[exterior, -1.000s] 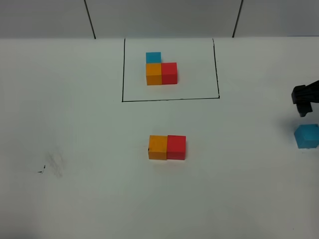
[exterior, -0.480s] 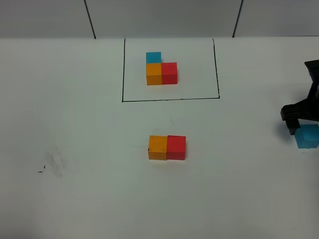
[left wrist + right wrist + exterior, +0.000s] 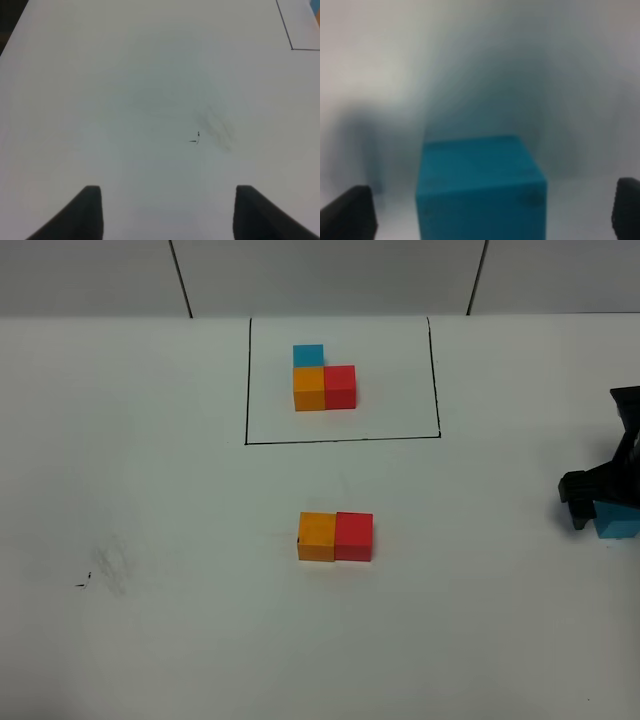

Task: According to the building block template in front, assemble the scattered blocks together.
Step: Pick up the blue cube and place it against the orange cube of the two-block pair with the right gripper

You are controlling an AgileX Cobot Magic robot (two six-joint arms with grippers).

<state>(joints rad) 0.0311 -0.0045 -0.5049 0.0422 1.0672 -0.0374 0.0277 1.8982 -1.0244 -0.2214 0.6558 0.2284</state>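
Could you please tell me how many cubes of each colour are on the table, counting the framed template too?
Orange: 2, the template's orange cube and the loose orange cube.
Red: 2, the template's red cube and the loose red cube.
Blue: 2, the template's blue cube and the loose blue cube.
Total: 6 cubes.

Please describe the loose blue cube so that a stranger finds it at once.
Go to the far right edge of the white table, away from the black drawn rectangle. There a small sky-blue cube sits inside the open black right claw. Unlike the other blue cube, inside that frame, it touches no other cube.
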